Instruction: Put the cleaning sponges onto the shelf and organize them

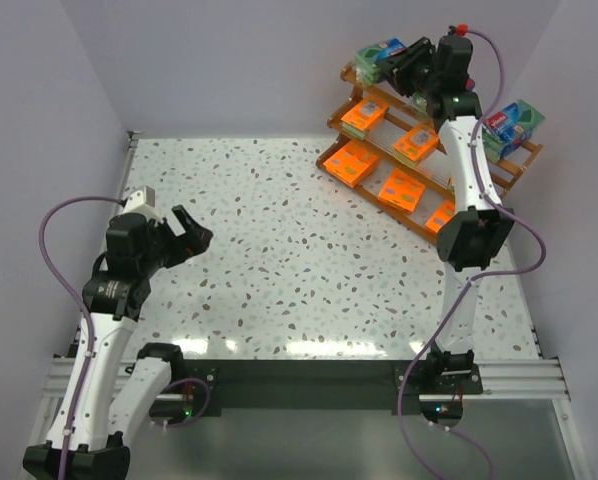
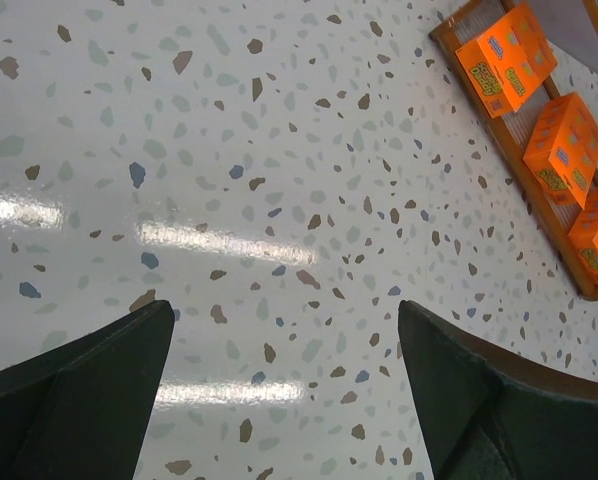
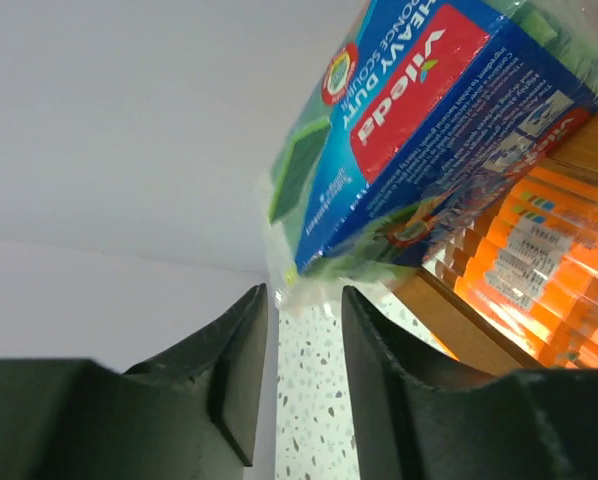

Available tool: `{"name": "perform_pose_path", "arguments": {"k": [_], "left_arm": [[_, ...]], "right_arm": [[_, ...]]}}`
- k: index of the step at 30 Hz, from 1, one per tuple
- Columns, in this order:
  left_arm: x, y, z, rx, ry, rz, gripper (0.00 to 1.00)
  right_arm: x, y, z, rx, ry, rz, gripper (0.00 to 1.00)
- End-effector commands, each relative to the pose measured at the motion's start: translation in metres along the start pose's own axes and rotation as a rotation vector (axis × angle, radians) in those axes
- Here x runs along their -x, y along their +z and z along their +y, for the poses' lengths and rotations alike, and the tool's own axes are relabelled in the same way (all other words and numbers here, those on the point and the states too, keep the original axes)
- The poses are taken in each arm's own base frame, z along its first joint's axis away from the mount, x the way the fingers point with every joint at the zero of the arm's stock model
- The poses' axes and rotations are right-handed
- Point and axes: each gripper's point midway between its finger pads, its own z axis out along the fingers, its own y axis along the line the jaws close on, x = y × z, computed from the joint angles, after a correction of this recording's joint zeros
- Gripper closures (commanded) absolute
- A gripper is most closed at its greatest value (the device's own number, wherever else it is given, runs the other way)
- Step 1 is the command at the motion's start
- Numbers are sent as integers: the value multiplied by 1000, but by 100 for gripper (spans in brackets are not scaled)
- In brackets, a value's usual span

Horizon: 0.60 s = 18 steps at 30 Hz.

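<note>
The wooden stepped shelf [image 1: 457, 136] stands at the far right. Several orange sponge packs [image 1: 364, 116] lie on its lower tiers. A green-and-blue pack [image 1: 382, 53] lies at the top tier's left end, another [image 1: 512, 125] at its right end. My right gripper [image 1: 404, 68] is at the left pack. In the right wrist view its fingers [image 3: 304, 300] stand apart with nothing between them; the pack [image 3: 429, 120] lies just past the tips, its wrapper edge at the gap. My left gripper [image 1: 192, 232] is open and empty over the table's left side, as its own view [image 2: 284, 340] shows.
The left wrist view shows the speckled tabletop [image 2: 279, 150] and the shelf's bottom rail [image 2: 519, 170] with three orange packs [image 2: 564, 148] at the upper right. Walls close in the table on the left, back and right.
</note>
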Motion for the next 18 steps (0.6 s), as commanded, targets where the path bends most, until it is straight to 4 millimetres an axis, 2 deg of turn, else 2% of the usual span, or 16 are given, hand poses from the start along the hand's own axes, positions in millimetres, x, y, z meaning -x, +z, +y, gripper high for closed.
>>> {"name": "perform_pose_path", "arguments": {"k": [1, 4, 7, 8, 10, 11, 13, 14, 15, 17, 18], "left_arm": [[8, -4, -4, -23, 3, -45, 0], [9, -6, -5, -25, -6, -48, 0], [10, -10, -6, -29, -14, -59, 0], [10, -11, -7, -30, -17, -61, 0], [12, -14, -8, -38, -20, -70, 0], [14, -15, -11, -46, -22, -74, 0], [16, -16, -14, -58, -22, -79, 0], [18, -18, -16, -67, -20, -85, 0], [20, -19, -18, -74, -18, -91, 0], [25, -23, -26, -110, -10, -104, 0], [27, -25, -29, -126, -4, -110, 0]], "right_arm": [[31, -34, 50, 100, -33, -79, 59], [37, -42, 62, 126, -34, -92, 53], [43, -64, 86, 171, -35, -105, 49], [46, -81, 105, 208, -43, -114, 49], [44, -95, 115, 233, -39, -107, 46], [45, -114, 131, 270, -50, -112, 45], [43, -133, 144, 302, -57, -109, 41], [39, -137, 145, 306, -59, -96, 40], [36, -157, 159, 344, -81, -84, 37], [28, -173, 166, 371, -102, -57, 36], [13, -189, 169, 395, -120, -8, 34]]}}
